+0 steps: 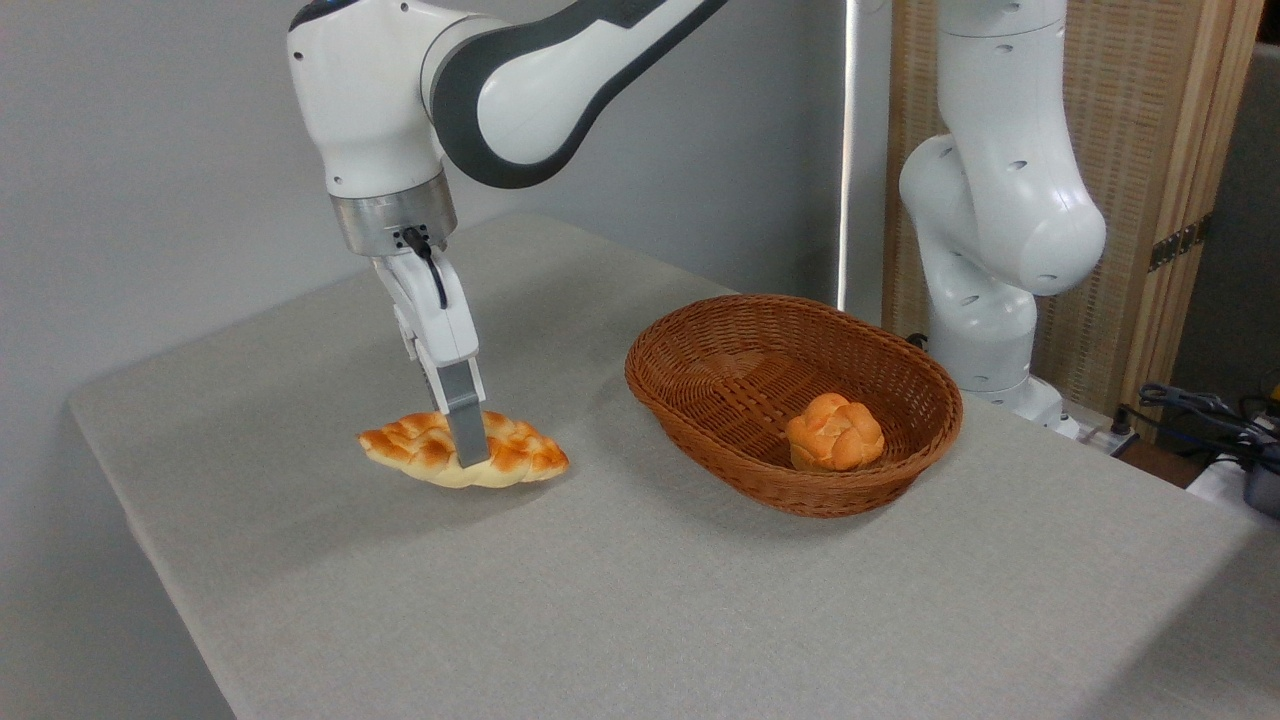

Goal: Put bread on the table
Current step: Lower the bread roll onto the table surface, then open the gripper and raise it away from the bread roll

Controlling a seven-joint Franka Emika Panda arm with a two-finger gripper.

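A long braided loaf of bread point(463, 451), golden-brown with pale seams and pointed ends, is on the left part of the big flat bench point(640, 600) covered in light grey cloth. The bread lies sideways, and it seems to rest on the bench or sit just above it; a soft shadow lies under it.

The white robot arm point(480, 90) reaches down from the top of the picture. Its end effector point(470, 450) points straight down onto the middle of the bread. One grey finger point(465, 425) shows across the front side of the loaf, and the other finger is hidden behind it. So the end effector is closed around the bread, gripping it across its narrow middle.

To the right of the bread, well apart from it, sits an oval brown wicker basket point(700, 345). Inside the basket, near its right end, lies a small round knotted orange-brown bun point(834, 432).

Behind the basket stands the thick white base of the robot point(990, 220). A pale wooden screen point(1130, 180) stands behind that. Some dark cables point(1200, 405) lie at the far right edge. The wall behind is plain grey.
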